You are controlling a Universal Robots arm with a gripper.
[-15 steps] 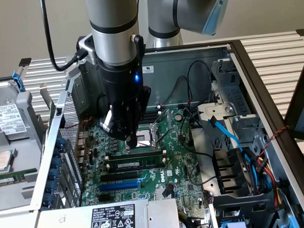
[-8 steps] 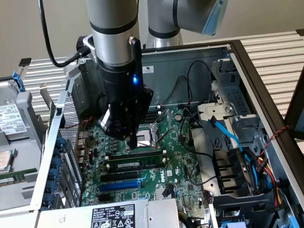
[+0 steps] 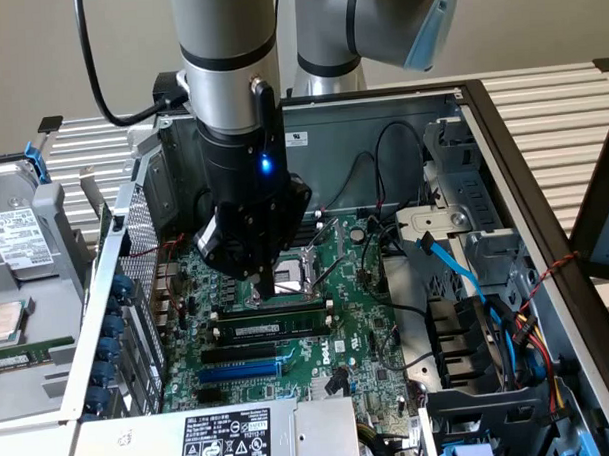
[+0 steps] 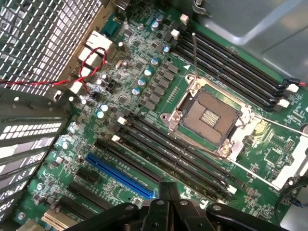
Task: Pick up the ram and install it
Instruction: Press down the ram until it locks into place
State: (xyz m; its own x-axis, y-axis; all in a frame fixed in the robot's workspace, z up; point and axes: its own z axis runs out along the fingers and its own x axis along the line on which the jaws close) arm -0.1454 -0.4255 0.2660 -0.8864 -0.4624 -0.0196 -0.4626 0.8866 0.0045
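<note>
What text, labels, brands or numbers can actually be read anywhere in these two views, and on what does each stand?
"DELL" logo, white print on the motherboard: just readable.
White sticker on the power supply: text and symbols too small to read.
White label on the hard drive: too blurred to read.
White label on the ram seated in a slot: unreadable.
White sticker on the case's back wall: unreadable.
Board markings in the wrist view: too small to read.
</note>
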